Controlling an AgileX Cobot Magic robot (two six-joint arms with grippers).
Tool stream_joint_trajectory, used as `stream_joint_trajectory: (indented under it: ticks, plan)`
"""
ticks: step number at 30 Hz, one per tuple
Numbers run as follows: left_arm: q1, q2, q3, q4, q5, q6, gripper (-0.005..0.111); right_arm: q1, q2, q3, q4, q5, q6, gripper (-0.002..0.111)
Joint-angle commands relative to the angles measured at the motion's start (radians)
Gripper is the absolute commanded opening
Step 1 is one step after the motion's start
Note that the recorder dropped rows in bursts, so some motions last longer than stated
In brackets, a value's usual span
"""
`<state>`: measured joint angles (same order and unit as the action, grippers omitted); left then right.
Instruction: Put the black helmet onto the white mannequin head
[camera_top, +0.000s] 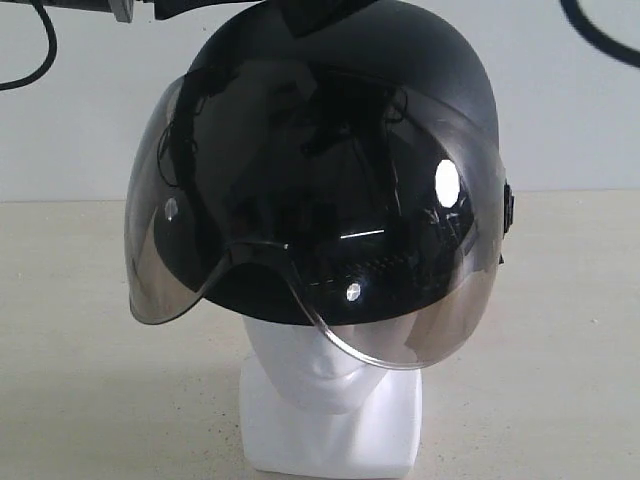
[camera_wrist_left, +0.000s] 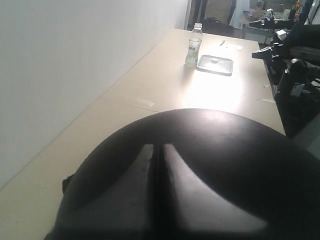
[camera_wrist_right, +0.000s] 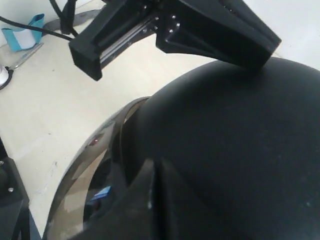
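Observation:
The black helmet (camera_top: 330, 110) sits over the top of the white mannequin head (camera_top: 320, 365), and its smoky visor (camera_top: 440, 300) hangs down in front of the face. Only the nose, lips, chin and squarish neck base show below the rim. My left gripper (camera_wrist_left: 157, 147) is shut, its fingertips laid against the helmet shell (camera_wrist_left: 240, 150). My right gripper (camera_wrist_right: 155, 162) is also shut and rests on the shell (camera_wrist_right: 240, 140) near the visor edge (camera_wrist_right: 85, 175). The left gripper's body (camera_wrist_right: 220, 35) shows touching the crown across from it.
The head stands on a cream table (camera_top: 100, 400) in front of a white wall. Far along the table are a plastic bottle (camera_wrist_left: 193, 45) and a flat metal tray (camera_wrist_left: 215, 64). Black robot hardware (camera_wrist_left: 295, 75) stands beside that end. A blue and white item (camera_wrist_right: 22, 32) and cables lie off to the side.

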<state>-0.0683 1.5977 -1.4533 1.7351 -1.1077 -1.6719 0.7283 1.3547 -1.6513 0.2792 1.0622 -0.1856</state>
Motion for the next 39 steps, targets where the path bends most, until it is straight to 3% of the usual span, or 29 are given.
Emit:
stream_joint_trajectory:
  ticks: [1, 8, 12, 39]
  plan:
    - [0.003, 0.011, -0.007, 0.009, -0.028, 0.006, 0.004, 0.001, 0.014, -0.005, 0.000, -0.011, 0.001, 0.000]
    - [0.001, 0.011, -0.007, 0.009, -0.076, -0.036, 0.004, 0.004, 0.059, -0.005, 0.054, 0.088, -0.006, 0.000]
    - [0.001, 0.011, -0.007, 0.009, -0.078, -0.057, 0.004, 0.067, 0.061, -0.005, 0.038, 0.156, -0.006, 0.000]
    - [-0.002, 0.015, -0.007, 0.009, -0.092, -0.081, 0.004, 0.101, 0.064, 0.118, 0.021, 0.159, -0.006, 0.000]
